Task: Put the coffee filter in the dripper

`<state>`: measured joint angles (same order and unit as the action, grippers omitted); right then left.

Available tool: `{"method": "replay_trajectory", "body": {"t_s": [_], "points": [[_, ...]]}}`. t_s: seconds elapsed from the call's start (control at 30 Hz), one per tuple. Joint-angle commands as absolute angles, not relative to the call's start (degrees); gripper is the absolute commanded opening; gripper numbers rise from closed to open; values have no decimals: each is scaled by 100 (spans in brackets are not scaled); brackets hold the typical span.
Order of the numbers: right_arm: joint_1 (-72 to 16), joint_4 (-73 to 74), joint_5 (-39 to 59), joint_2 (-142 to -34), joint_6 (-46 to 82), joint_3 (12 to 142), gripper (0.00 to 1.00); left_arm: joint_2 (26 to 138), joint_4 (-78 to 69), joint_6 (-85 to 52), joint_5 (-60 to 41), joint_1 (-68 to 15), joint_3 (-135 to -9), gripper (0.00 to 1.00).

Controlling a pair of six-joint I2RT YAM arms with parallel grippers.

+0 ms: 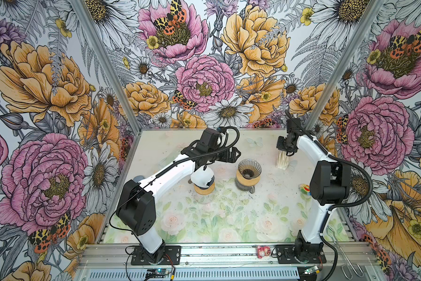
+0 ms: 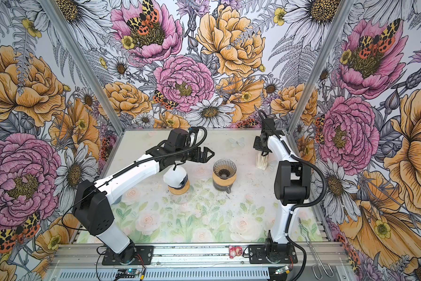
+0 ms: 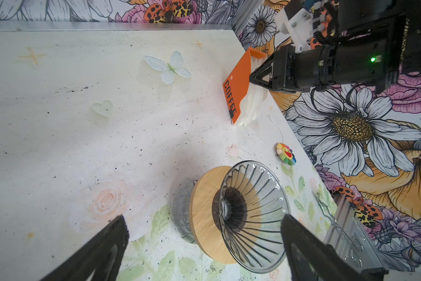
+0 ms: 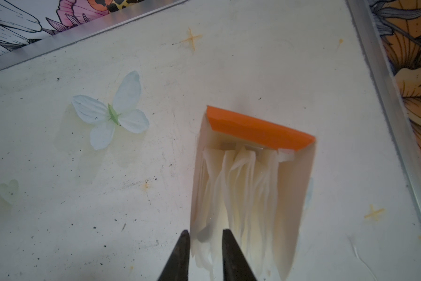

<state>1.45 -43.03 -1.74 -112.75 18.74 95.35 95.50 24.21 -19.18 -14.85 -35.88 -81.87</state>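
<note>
Bold floral wallpaper walls [image 1: 204, 73], aluminium corner posts [image 1: 107, 65], pale rose-printed tabletop [image 1: 229, 219], soft even light.

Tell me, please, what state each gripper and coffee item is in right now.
Left gripper, wide open, holding nothing.
Right gripper, jaws narrowly apart around filter edges; grip unclear.
Dripper, upright on its carafe, empty.
Filter holder, standing upright, stocked.
Filters, bunched inside the holder.

Both top views look steeply down from the front, taking in the whole table [image 1: 229, 219]. The left wrist camera sights past the left pincer [image 3: 203, 219] to the dripper [image 3: 253, 214] just ahead. The filter holder [image 3: 237, 90] beyond also fills the right wrist view, close at the right pincer [image 4: 205, 232].
</note>
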Motion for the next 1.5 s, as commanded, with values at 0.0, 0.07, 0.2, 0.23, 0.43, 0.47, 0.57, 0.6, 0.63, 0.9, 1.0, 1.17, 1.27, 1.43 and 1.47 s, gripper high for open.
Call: {"method": "replay_trajectory", "body": {"t_s": [0.0,0.07,0.2,0.23,0.43,0.47,0.57,0.6,0.63,0.9,1.0,1.17,1.27,1.43,1.47], "points": [[172,-4298,-215,-11458,1877,9747,26,9634,2471,-1918,-1595,-3615,-8367,99],[184,-4298,-248,-11500,1915,9751,24,9633,2480,-1913,-1583,-3618,-8374,99],[181,-4293,-318,-11505,1925,9763,19,9626,2490,-1917,-1573,-3617,-8376,99],[184,-4295,-345,-11496,1929,9757,17,9633,2503,-1921,-1575,-3613,-8376,99],[193,-4291,-377,-11479,1908,9792,9,9668,2499,-1920,-1597,-3618,-8415,99],[189,-4293,-370,-11478,1914,9794,8,9668,2502,-1925,-1591,-3616,-8425,99],[186,-4298,-352,-11445,1915,9785,4,9672,2504,-1935,-1601,-3619,-8429,99],[189,-4300,-339,-11428,1916,9774,3,9669,2513,-1928,-1599,-3621,-8426,99],[192,-4298,-332,-11405,1912,9763,3,9669,2507,-1934,-1592,-3621,-8429,99],[180,-4307,-290,-11116,1924,9570,0,9676,2518,-1932,-1614,-3629,-8429,99],[181,-4332,-247,-11014,1929,9478,0,9677,2514,-1926,-1637,-3629,-8427,99],[170,-4443,-185,-10925,1950,9372,0,9668,2517,-1922,-1649,-3630,-8419,99],[177,-4462,-201,-10945,1956,9310,0,9668,2515,-1917,-1660,-3630,-8411,99],[182,-4460,-185,-11037,1962,9305,6,9660,2514,-1919,-1646,-3630,-8385,99],[178,-4457,-177,-11054,1971,9308,7,9659,2514,-1923,-1651,-3630,-8385,99]]}}
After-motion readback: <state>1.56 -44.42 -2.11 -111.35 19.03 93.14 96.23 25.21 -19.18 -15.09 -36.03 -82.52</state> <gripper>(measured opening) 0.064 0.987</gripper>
